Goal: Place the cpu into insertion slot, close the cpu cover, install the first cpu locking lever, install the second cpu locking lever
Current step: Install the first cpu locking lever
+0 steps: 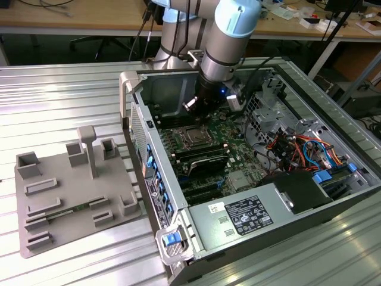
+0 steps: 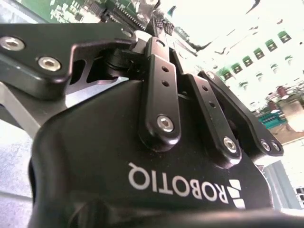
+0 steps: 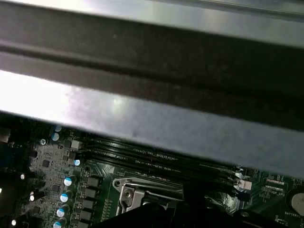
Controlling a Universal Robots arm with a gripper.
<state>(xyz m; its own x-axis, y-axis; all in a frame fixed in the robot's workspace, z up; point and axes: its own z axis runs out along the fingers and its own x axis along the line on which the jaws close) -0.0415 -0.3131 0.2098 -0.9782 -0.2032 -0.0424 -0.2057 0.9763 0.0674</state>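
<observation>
One pincer [image 1: 199, 107] is held just above the insertion slot [image 1: 194, 136]; fingers shut on nothing; levers judged pending, precise descent required.

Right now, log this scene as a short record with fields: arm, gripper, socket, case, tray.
arm: reaches down into the open computer case, above the green board
gripper: hangs just above the socket; fingers shut on nothing
socket: silver frame with a dark centre, on the board; its metal rim also shows in the first wrist view
case: lies on its side on the metal table
tray: grey holder to the exterior view's left of the case
</observation>
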